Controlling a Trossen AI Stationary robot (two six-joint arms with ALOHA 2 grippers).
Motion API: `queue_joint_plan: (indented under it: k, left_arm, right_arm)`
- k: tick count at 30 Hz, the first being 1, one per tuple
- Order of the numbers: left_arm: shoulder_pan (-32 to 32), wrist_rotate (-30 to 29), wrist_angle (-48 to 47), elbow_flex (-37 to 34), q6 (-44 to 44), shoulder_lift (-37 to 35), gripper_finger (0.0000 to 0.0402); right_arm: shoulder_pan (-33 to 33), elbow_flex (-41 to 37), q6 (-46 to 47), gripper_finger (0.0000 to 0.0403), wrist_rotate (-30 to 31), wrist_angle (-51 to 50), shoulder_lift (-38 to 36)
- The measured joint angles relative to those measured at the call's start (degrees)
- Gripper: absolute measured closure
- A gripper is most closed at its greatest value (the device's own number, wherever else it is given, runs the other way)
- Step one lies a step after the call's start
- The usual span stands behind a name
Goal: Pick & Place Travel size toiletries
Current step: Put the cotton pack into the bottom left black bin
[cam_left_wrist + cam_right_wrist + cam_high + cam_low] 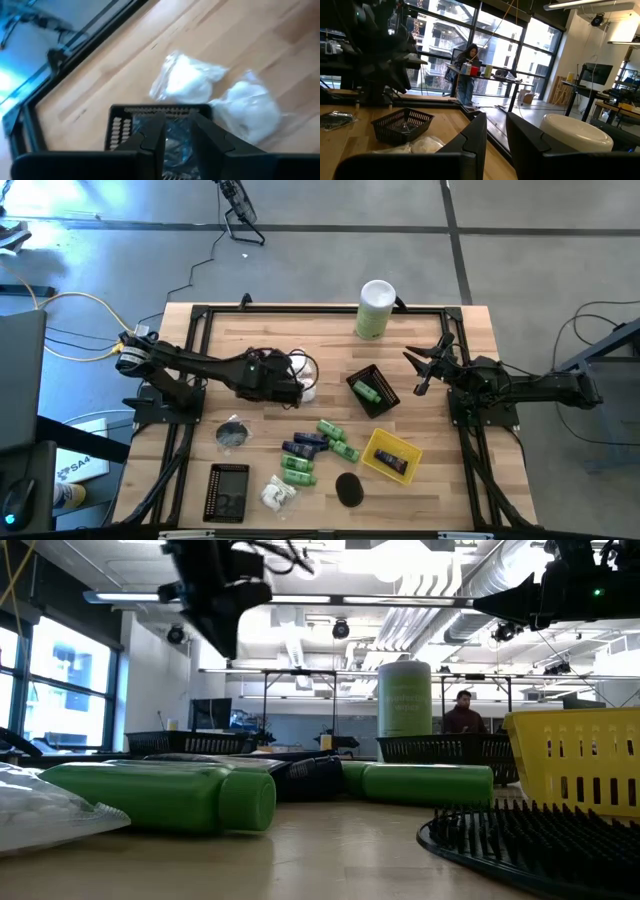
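The travel size toiletries [310, 448] lie scattered on the near half of the wooden table [450, 480] in the high view: bright green little bottles [338, 437], dark navy tubes [305, 444], a flat black round disc [348, 489] and white crinkly packets [279, 494]. One green bottle lies in a black basket [373, 391], a navy tube in a yellow basket [391, 455], and another black basket [226, 492] stands near the table's front-left edge. A tall white-and-green canister [375, 308] stands at the far edge. The left gripper [296, 388] hangs above mid-table beside two more white packets; the right gripper [428, 366] waits near the right edge, away from the items.

In the low view, green bottles [160, 795] lie on their sides close up, smooth and cylindrical, with a white packet [45, 808] to their left and the yellow basket [580, 762] to the right. A person [462, 714] shows far behind.

In the left wrist view, the left gripper [178, 131] has its fingers a narrow gap apart with nothing between them, above a black basket [150, 112]; two puffy white packets [187, 80] lie on the wood just beyond.

In the right wrist view, the right gripper [495, 132] shows fingers slightly parted and empty. A black basket [402, 125] and white packets [417, 146] lie ahead; a person [467, 72] stands in the room.
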Motion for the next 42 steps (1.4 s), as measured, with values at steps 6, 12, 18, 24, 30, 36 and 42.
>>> queue_joint_plan:
  k: [6, 12, 18, 24, 30, 36, 42]
  left_arm:
    - [0.0, 0.6, 8.4, 0.2, 8.5, 0.0, 0.0323]
    - [0.0, 2.3, 10.9, 0.2, 10.9, 0.0, 0.0323]
    - [0.0, 6.5, 11.4, 0.2, 10.9, 0.0, 0.0323]
    - [-0.6, 16.8, 16.3, -0.6, 8.9, 0.0, 0.0323]
    - [-3.7, 18.7, 20.8, -4.3, 4.4, 0.1, 0.0323]
    - [-7.0, 16.6, 21.8, -7.2, -3.0, 0.1, 0.0323]
    - [-10.6, 8.1, 32.9, -13.8, -9.9, 0.1, 0.0323]
  right_arm:
    - [0.0, 0.0, 0.0, 0.0337, 0.0, 0.0, 0.0]
    - [0.0, 0.0, 0.0, 0.0337, 0.0, 0.0, 0.0]
    - [0.0, 0.0, 0.0, 0.0337, 0.0, 0.0, 0.0]
    - [0.0, 0.0, 0.0, 0.0337, 0.0, 0.0, 0.0]
    - [0.0, 0.0, 0.0, 0.0337, 0.0, 0.0, 0.0]
    - [0.0, 0.0, 0.0, 0.0337, 0.0, 0.0, 0.0]
    - [0.0, 0.0, -0.4, 0.0337, 0.0, 1.1, 0.0]
